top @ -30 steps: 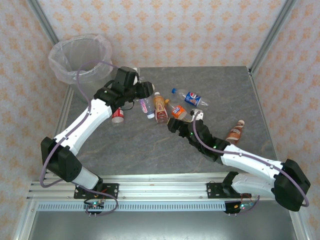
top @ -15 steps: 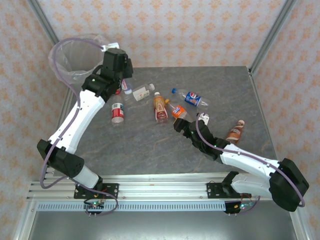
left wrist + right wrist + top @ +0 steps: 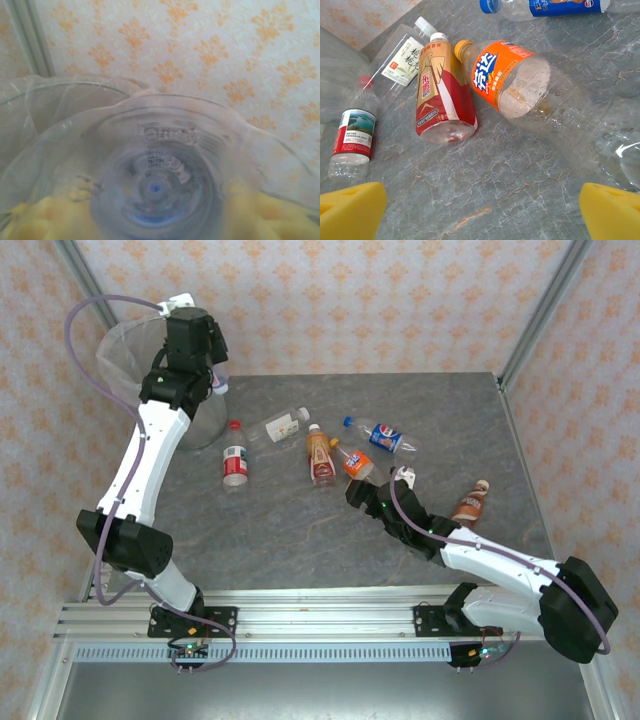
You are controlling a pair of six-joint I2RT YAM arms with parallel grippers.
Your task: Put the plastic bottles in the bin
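Left gripper (image 3: pixel 150 222) pinches 1 clear bottle (image 3: pixel 160 165) over the bin (image 3: pixel 120 350), off the tabletop's far-left corner. Right gripper (image 3: pixel 480 215), jaws spread, faces the orange-labelled bottle (image 3: pixel 515 80): likely light, slick and crushable, so grasp mid-label.

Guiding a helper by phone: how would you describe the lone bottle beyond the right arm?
Find the grey table, then its right side, past the right arm. The brown bottle lies there alone; the other bottles cluster mid-table, labelled red, orange, blue or white.

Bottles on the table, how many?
6: red-label bottle at left; white-label bottle, red-and-gold bottle, orange bottle, blue bottle mid-table; brown bottle at right. A seventh bottle sits in the left gripper at the bin. Arms may hide more.
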